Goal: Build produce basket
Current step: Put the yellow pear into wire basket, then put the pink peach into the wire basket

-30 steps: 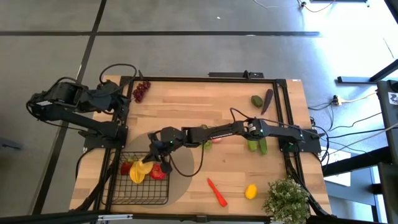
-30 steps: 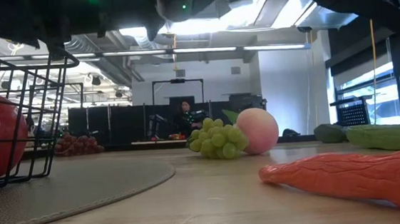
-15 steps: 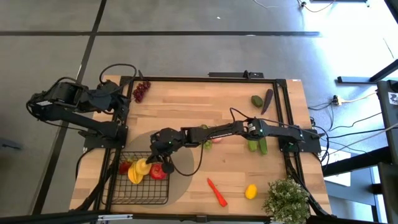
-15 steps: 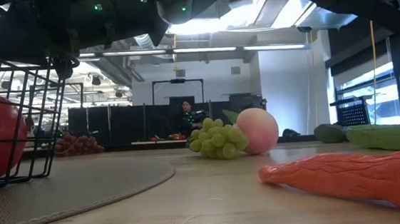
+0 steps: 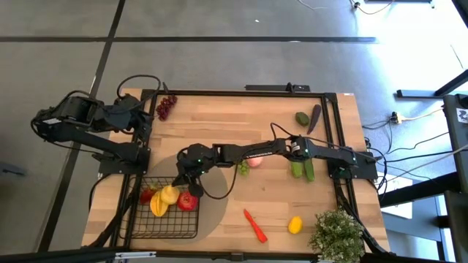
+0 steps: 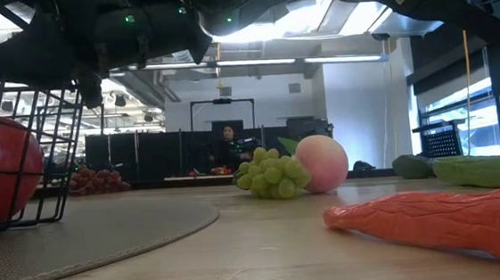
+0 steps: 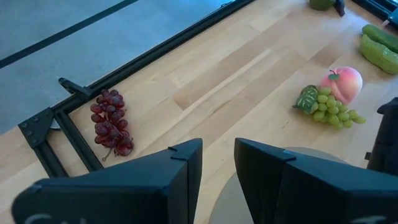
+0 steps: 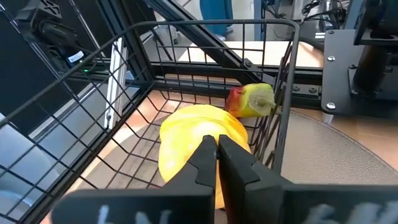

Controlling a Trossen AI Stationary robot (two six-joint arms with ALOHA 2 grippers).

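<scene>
The black wire basket [image 5: 137, 219] stands on the round tan mat at the near left. It holds a yellow fruit [image 8: 186, 134], a red apple [image 5: 188, 201] and a red and yellow fruit [image 8: 252, 99]. My right gripper [image 8: 216, 152] is shut and reaches across the table to the basket's far right corner [image 5: 178, 183], slanting down over the yellow fruit. My left gripper [image 7: 217, 162] is open and holds nothing, raised at the far left [image 5: 142, 118] near the purple grapes [image 7: 111, 121]. My right gripper's shut fingertips [image 8: 205, 155] show in front of the yellow fruit inside the basket's walls. I cannot tell whether they touch the fruit or the wire.
Green grapes [image 5: 243, 168] and a pink peach [image 5: 254, 161] lie mid-table under the right arm. Two cucumbers [image 5: 302, 169] lie at the right, a green fruit [image 5: 302, 117] and an eggplant [image 5: 315, 117] at the far right. A red chili [image 5: 255, 226], a lemon [image 5: 295, 224] and a potted plant [image 5: 338, 232] are along the near edge.
My right gripper has drawn back a little toward the table's far edge, away from the red apple, and has rolled about its own line while staying shut. In the low view the red apple has shifted slightly toward the basket's right wall.
</scene>
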